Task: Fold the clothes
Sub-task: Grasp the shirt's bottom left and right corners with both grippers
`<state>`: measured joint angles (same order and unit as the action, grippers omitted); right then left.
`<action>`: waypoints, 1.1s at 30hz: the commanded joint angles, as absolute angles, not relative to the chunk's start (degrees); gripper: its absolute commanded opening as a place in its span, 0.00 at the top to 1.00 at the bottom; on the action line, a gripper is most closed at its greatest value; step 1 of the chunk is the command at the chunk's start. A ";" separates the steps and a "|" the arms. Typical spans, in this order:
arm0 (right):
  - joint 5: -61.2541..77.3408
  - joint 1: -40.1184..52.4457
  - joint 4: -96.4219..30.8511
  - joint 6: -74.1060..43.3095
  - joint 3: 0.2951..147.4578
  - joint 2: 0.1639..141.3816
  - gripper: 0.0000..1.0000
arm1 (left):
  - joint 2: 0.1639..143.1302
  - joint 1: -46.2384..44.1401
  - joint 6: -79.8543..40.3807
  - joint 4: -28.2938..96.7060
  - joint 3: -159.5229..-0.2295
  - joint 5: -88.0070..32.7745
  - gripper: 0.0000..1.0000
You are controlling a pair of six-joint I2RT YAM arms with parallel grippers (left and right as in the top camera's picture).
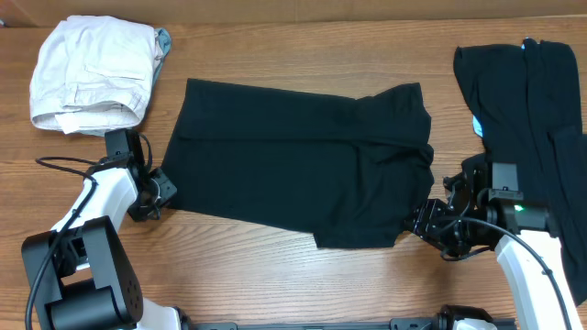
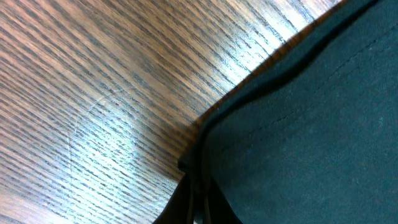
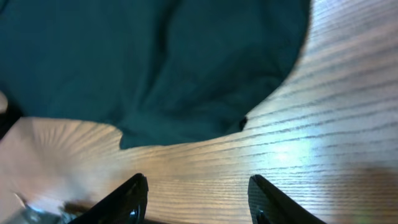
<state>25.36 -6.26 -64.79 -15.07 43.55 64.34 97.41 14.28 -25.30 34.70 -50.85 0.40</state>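
Observation:
A black garment lies spread flat in the middle of the table. My left gripper is at its near left corner. In the left wrist view the fingers are closed together on the edge of the black fabric. My right gripper is at the garment's near right corner. In the right wrist view its jaws are open and empty over bare wood, just short of the fabric's edge.
A pile of more black clothes lies at the right edge of the table, beside and behind my right arm. A folded white garment sits at the back left. Bare wooden table runs along the front.

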 commanded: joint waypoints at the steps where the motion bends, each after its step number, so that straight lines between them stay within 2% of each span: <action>1: 20.32 -5.26 -62.72 -23.16 41.21 65.19 0.40 | 101.14 14.22 -25.30 34.02 -48.01 -2.00 0.96; 14: 13.26 10.70 -54.24 -32.08 37.36 70.61 0.38 | 101.14 14.22 -25.30 33.80 -48.01 -1.96 0.96; 19: 9.89 13.30 -51.66 -33.23 36.69 71.16 0.39 | 101.14 14.22 -25.30 33.61 -48.01 -1.98 0.96; 24: 11.03 15.97 -46.96 -33.23 35.07 72.82 0.49 | 101.14 14.22 -25.30 33.54 -48.01 -1.96 0.96; 33: 12.08 17.80 -46.28 -33.28 35.07 79.42 0.49 | 101.14 14.22 -25.28 33.15 -48.01 -1.96 0.96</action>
